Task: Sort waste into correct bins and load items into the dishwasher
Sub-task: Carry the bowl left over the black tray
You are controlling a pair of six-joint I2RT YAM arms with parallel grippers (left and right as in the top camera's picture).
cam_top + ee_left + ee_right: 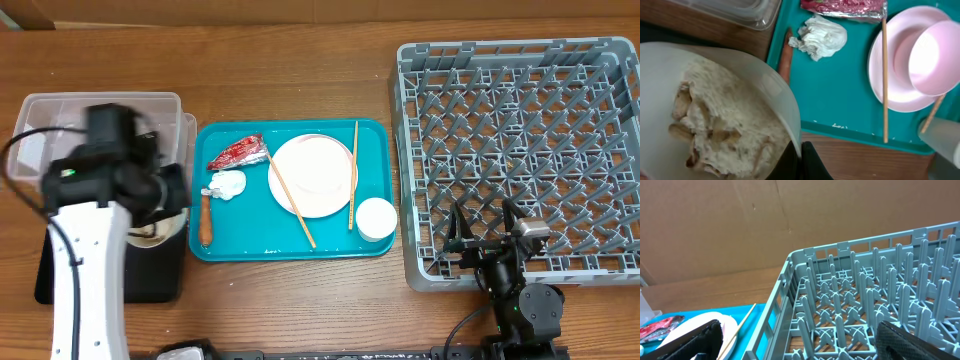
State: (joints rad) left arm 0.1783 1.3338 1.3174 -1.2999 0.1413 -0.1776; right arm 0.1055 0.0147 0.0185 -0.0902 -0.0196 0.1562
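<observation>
The left arm (85,270) rises along the frame's left edge, its left gripper (799,159) pinching the rim of a white bowl (765,80); the right arm (522,300) sits at lower right, right gripper (484,235) spread wide.

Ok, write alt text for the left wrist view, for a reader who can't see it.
A white bowl of pale food scraps fills the lower left, its rim pinched by the dark claw. Beyond it, a teal tray holds a crumpled tissue, a red wrapper, a pink plate and a chopstick.

Grained wood table (300,80); glossy teal plastic tray (250,225); matt grey plastic rack (520,130); shiny crinkled wrapper (236,152); soft paper tissue (228,184).
</observation>
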